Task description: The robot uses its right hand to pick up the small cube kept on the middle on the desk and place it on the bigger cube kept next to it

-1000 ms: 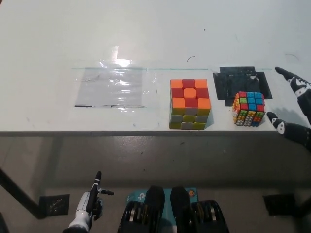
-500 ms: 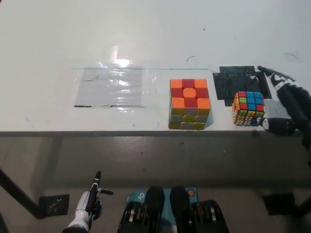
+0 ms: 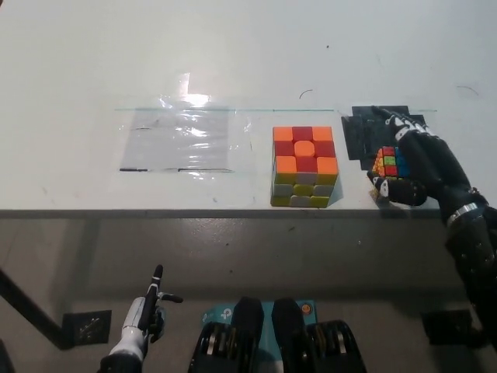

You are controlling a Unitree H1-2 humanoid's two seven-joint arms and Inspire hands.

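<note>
Here the right hand (image 3: 414, 165) wraps its fingers around the small cube (image 3: 386, 162) near the worktop (image 3: 233, 62) front edge, well apart from the bigger cube (image 3: 304, 165); the left hand (image 3: 144, 318) hangs low, its state unclear.

A white bench (image 3: 93, 62) fills the upper half of the frame, its front edge running across the middle. A clear plastic sheet (image 3: 177, 140) taped left of centre catches a bright glare. A black patch (image 3: 365, 132) lies at right. Below is grey floor (image 3: 311, 256) with a dark plate (image 3: 84, 328) at lower left.
</note>
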